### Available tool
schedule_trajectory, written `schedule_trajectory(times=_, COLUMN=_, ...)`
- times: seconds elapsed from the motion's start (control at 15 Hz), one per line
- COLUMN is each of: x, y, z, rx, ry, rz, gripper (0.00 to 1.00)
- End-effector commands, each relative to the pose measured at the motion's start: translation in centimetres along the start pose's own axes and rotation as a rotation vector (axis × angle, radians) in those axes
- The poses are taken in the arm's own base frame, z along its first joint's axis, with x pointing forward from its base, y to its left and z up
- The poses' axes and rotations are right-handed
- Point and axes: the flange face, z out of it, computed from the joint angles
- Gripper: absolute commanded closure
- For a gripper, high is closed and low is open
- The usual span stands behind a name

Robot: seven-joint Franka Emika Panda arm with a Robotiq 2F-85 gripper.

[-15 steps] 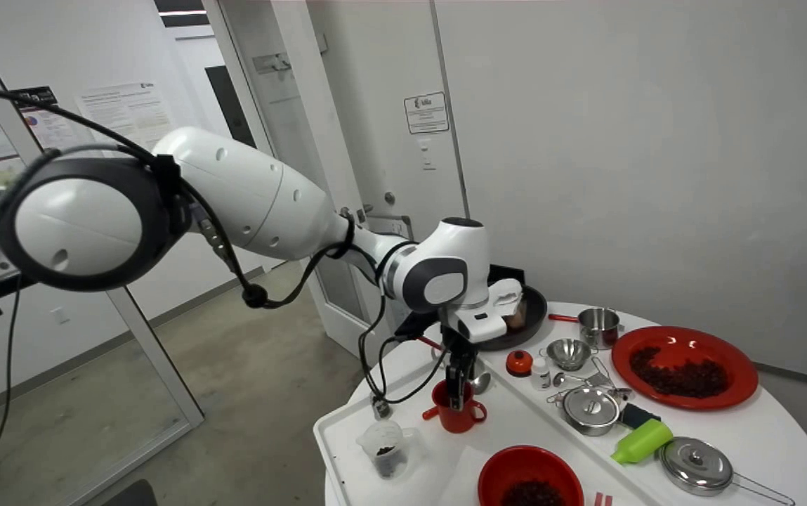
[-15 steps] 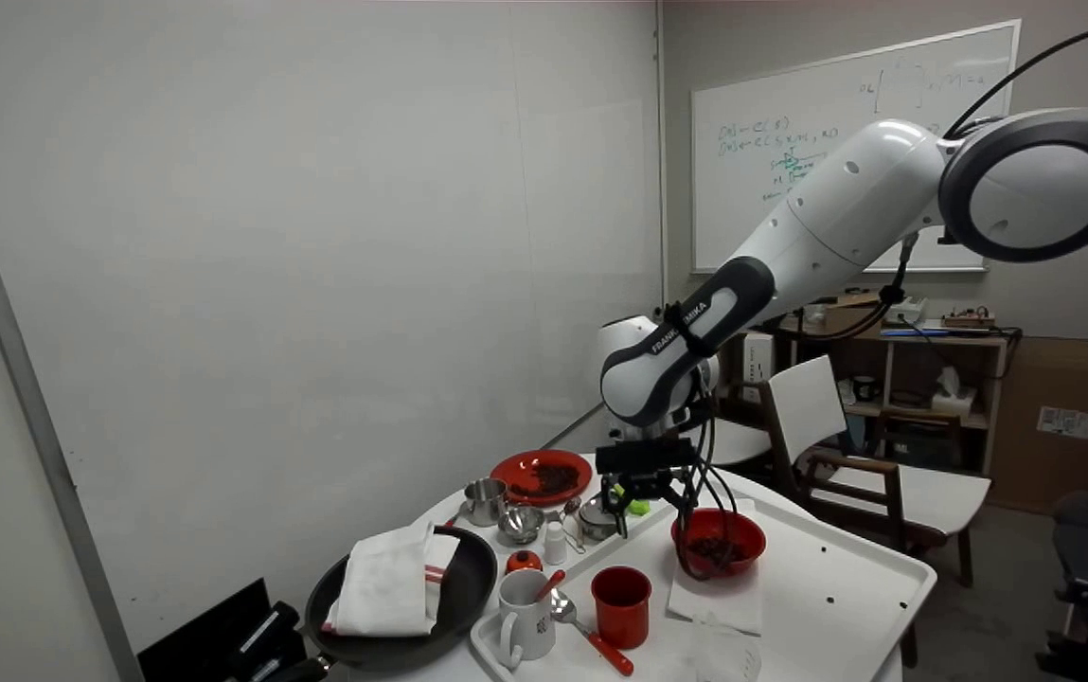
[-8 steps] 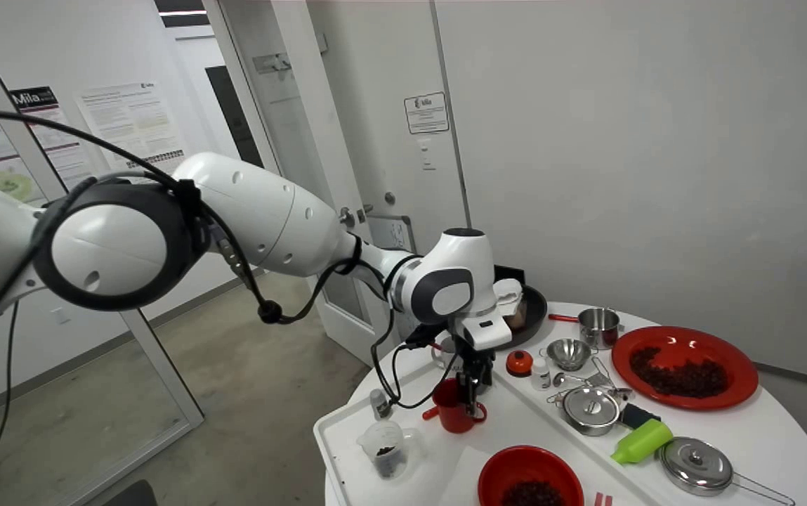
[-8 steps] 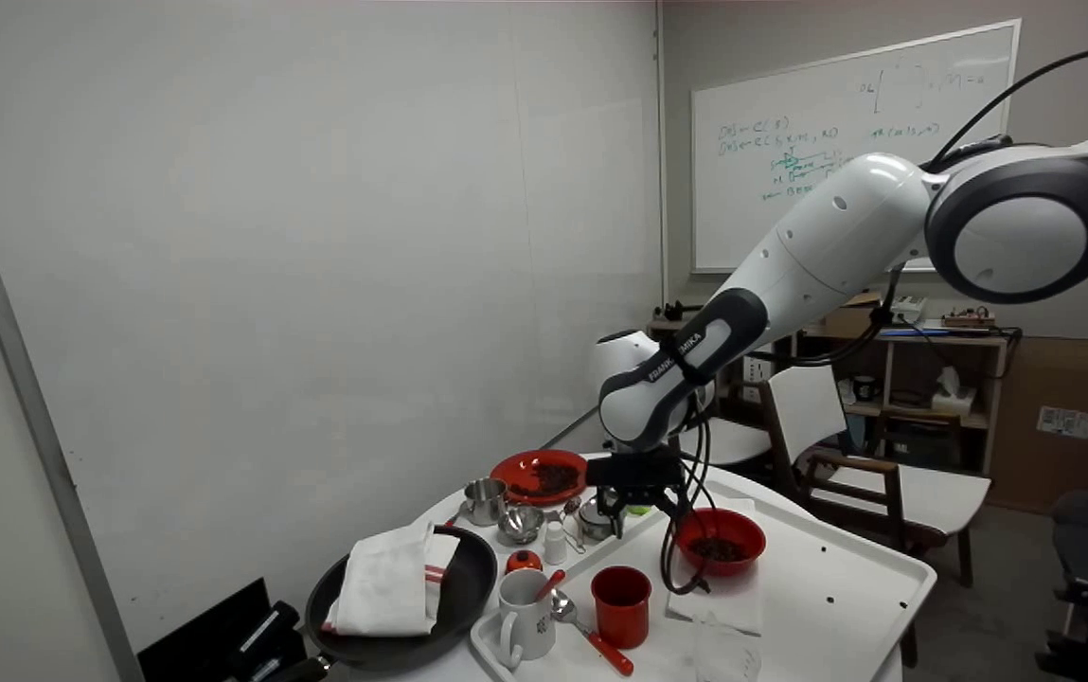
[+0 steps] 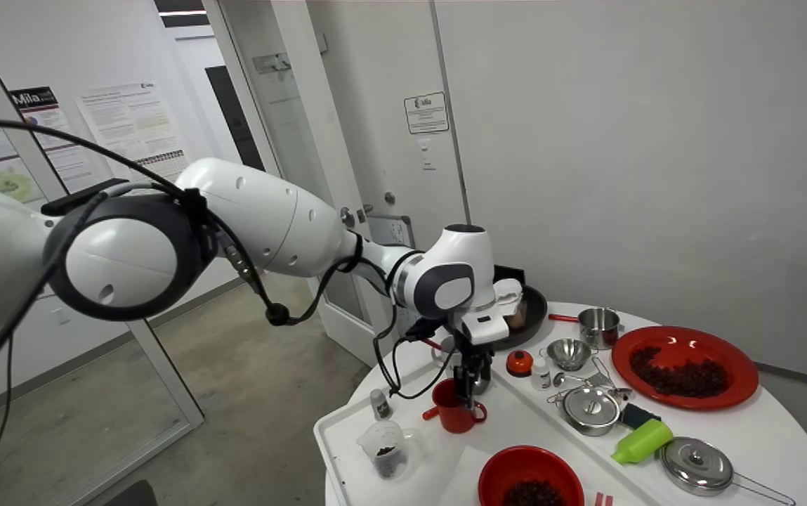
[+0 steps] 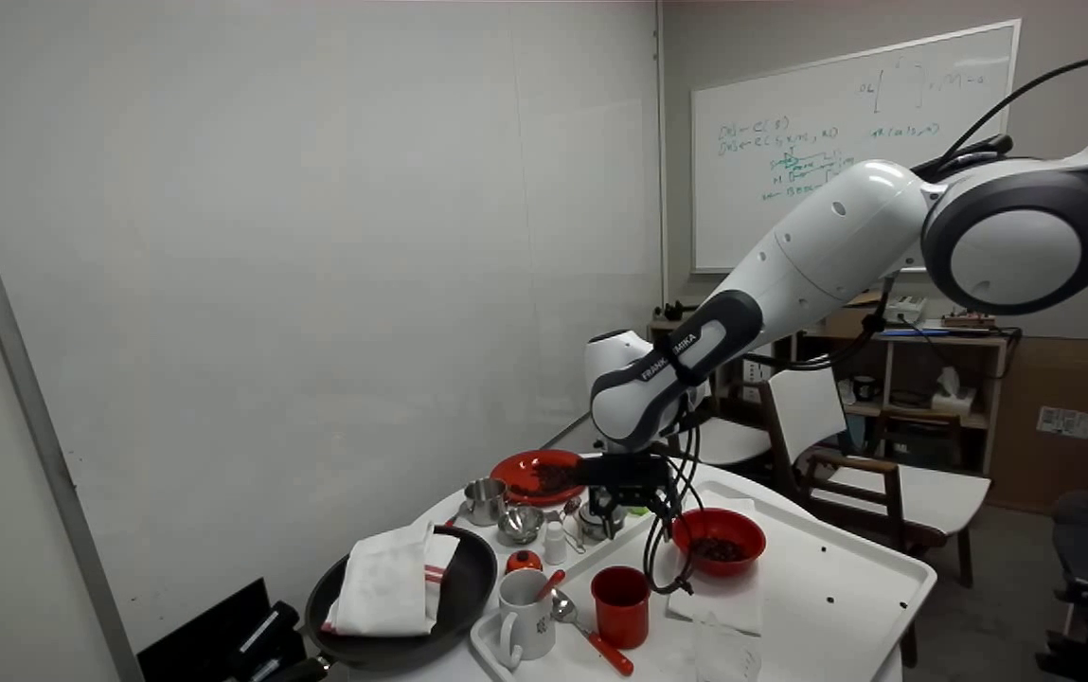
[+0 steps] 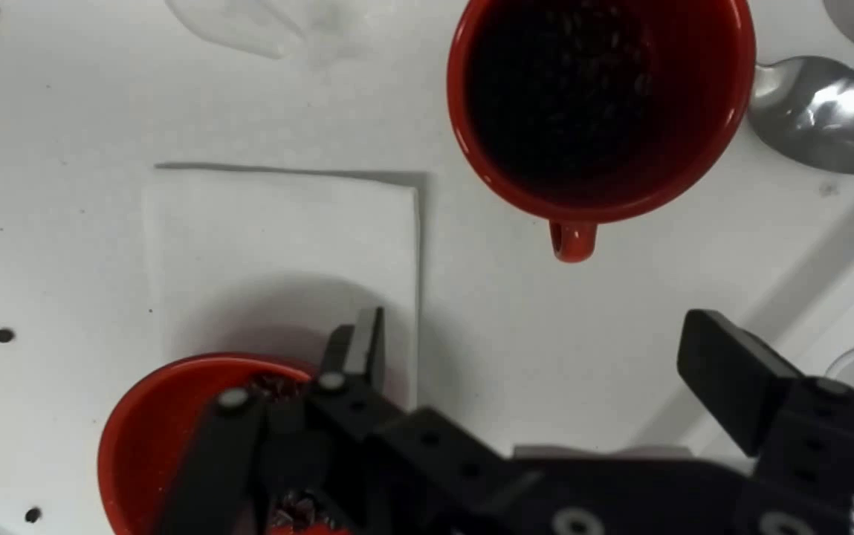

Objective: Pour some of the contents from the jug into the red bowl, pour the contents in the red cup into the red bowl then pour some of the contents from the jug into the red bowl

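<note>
The red cup [image 5: 449, 416] stands upright on a white tray in both exterior views [image 6: 621, 616]. In the wrist view the red cup [image 7: 694, 141] holds dark bits, and its handle points toward the gap between my fingers. My gripper [image 7: 534, 342] is open and empty, above the tray beside the cup's handle side; it also shows in both exterior views [image 5: 470, 400] [image 6: 636, 530]. The red bowl [image 5: 498, 474] holds dark bits and stands on a napkin; it is partly behind a finger in the wrist view [image 7: 140, 446]. The clear jug [image 5: 378, 446] with dark contents stands near the cup.
A white mug [image 6: 526, 616] and a red-handled spoon [image 6: 610, 654] lie close to the cup. A pan with a cloth [image 6: 482, 587], small metal pots [image 5: 589, 407], a green bottle [image 5: 642, 441] and a large red dish [image 5: 737, 376] surround the tray [image 6: 847, 616]. Loose cables hang beside the gripper.
My gripper has come down toward the tray and shifted slightly to the side, closer to the red cup's handle. It stays open. The cup, bowl and jug have not moved.
</note>
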Motion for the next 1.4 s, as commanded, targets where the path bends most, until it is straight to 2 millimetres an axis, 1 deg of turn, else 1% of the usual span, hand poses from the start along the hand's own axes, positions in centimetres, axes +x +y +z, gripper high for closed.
schedule_trajectory(times=0.0, x=0.3, y=0.0, z=0.9, rx=-0.009, ry=-0.012, rz=0.000, gripper=0.00)
schedule_trajectory(times=0.53, x=0.3, y=-0.5, z=3.5, rx=0.018, ry=0.005, rz=-0.017, gripper=0.00)
schedule_trajectory(times=0.6, x=0.3, y=-0.5, z=3.7, rx=0.019, ry=0.004, rz=-0.019, gripper=0.03)
schedule_trajectory(times=0.73, x=0.3, y=-0.8, z=4.1, rx=0.028, ry=0.008, rz=-0.028, gripper=0.16)
schedule_trajectory(times=0.8, x=0.2, y=-0.9, z=4.3, rx=0.032, ry=0.010, rz=-0.033, gripper=0.31)
schedule_trajectory(times=0.87, x=0.2, y=-1.0, z=4.4, rx=0.035, ry=0.011, rz=-0.038, gripper=0.37)
schedule_trajectory(times=1.07, x=0.1, y=-1.3, z=4.6, rx=0.043, ry=0.008, rz=-0.051, gripper=0.62)
schedule_trajectory(times=1.33, x=-0.2, y=-1.8, z=4.6, rx=0.056, ry=0.001, rz=-0.073, gripper=0.92)
